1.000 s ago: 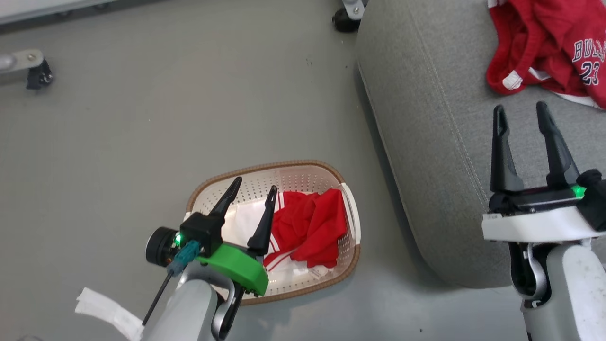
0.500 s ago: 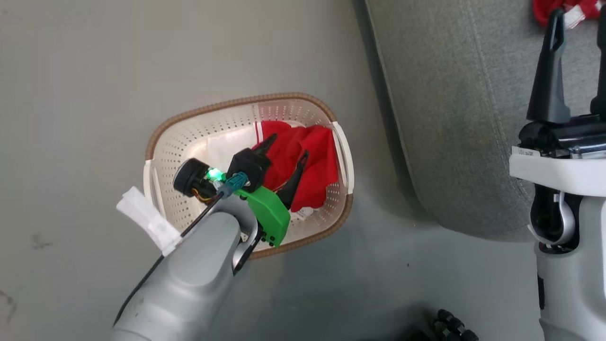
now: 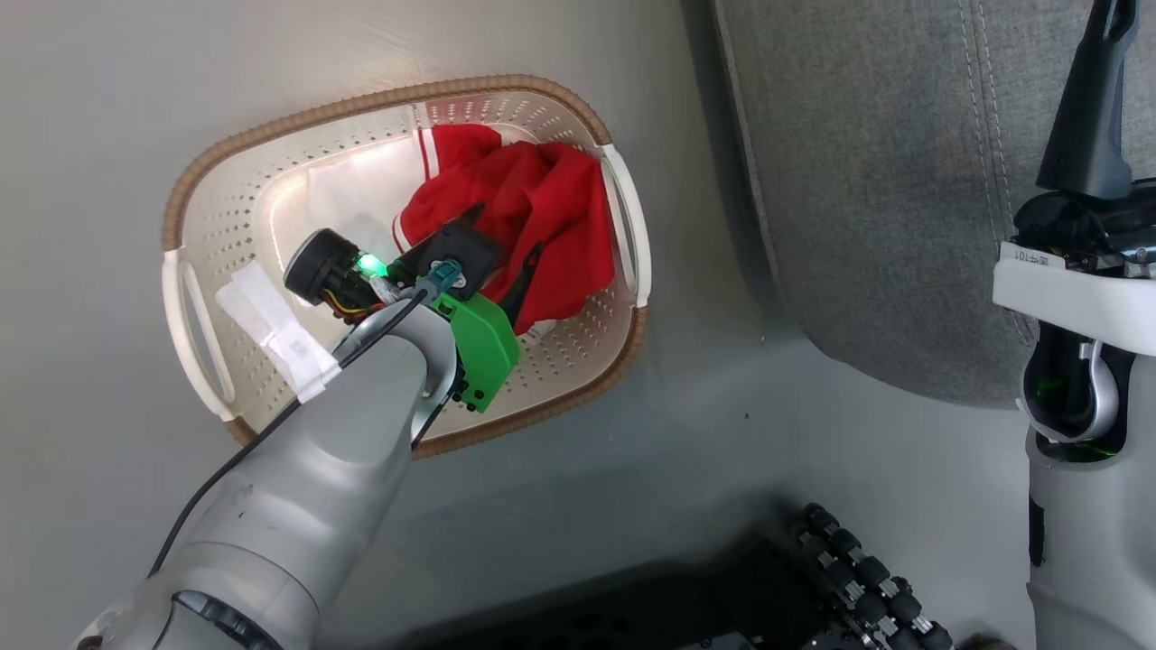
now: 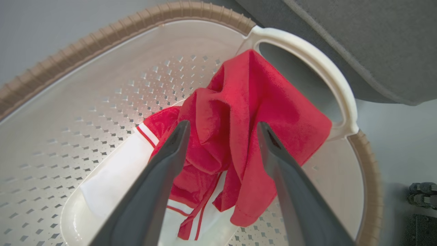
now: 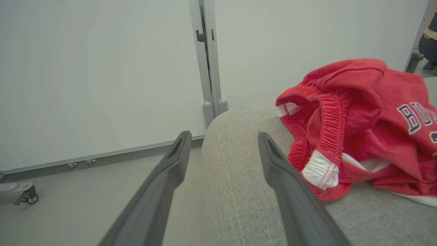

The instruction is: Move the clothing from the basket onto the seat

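Left hand (image 3: 507, 228) over basket (image 3: 379, 99), grey floor (image 3: 90, 72).

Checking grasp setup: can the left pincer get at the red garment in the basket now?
Probably yes: the open left pincer points straight at the crumpled red fabric garment inside the cream perforated plastic basket, nothing between.

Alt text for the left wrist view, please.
The left hand, open, points into the basket, its two dark fingers framing a crumpled heap of red clothing with white panels and stripes. The clothing leans against the basket's white handle, with the grey seat beyond.
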Tool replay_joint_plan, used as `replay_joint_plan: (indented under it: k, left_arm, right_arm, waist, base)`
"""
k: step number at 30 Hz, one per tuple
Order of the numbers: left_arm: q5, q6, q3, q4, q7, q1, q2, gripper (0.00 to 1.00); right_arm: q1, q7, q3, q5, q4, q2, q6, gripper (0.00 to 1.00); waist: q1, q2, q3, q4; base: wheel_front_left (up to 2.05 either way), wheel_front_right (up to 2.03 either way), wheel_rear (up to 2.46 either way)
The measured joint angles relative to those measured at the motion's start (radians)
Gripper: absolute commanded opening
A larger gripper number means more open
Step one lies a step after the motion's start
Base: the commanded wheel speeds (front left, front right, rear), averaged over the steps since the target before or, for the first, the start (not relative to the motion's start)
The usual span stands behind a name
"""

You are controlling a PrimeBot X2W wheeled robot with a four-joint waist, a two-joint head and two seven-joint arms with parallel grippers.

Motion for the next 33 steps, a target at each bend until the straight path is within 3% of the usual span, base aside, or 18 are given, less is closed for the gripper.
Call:
replay_joint_plan:
  k: [9,19,20,21,22,33]
  left_arm:
    - [-0.061,0.000,-0.059,0.048,0.000,-0.049,0.004,1.00]
    - [-0.093,0.000,-0.039,0.063,0.000,-0.105,0.021,1.00]
    - [-0.087,0.000,-0.045,0.057,0.000,-0.105,0.022,0.88]
    - [-0.085,0.000,-0.045,0.048,0.000,-0.106,0.022,0.48]
    - [-0.084,0.000,-0.044,0.039,0.000,-0.107,0.022,0.00]
    - [-0.082,0.000,0.068,-0.156,0.000,-0.038,0.050,0.00]
  right_arm:
    - [-0.013,0.000,0.027,-0.012,-0.035,0.005,0.000,1.00]
    - [-0.004,0.000,0.042,-0.011,-0.064,0.006,0.000,1.00]
    - [-0.002,0.000,0.042,-0.011,-0.066,0.006,0.000,1.00]
    - [-0.001,0.000,0.040,-0.011,-0.068,0.006,0.000,1.00]
    - [-0.001,0.000,0.038,-0.011,-0.069,0.006,0.000,1.00]
    - [-0.010,0.000,0.038,-0.029,-0.072,0.007,0.000,1.00]
  waist:
    - [-0.0001,0.0000,0.077,-0.056]
    - [-0.0002,0.0000,0.126,-0.095]
    - [-0.0001,0.0000,0.128,-0.096]
    - [-0.0001,0.0000,0.129,-0.096]
    - [-0.0001,0.0000,0.130,-0.095]
    - [-0.0002,0.0000,0.089,-0.067]
  base:
    - [0.00,0.00,0.00]
    - [0.00,0.00,0.00]
    - [0.00,0.00,0.00]
    - [0.00,0.00,0.00]
    - [0.00,0.00,0.00]
    - [0.00,0.00,0.00]
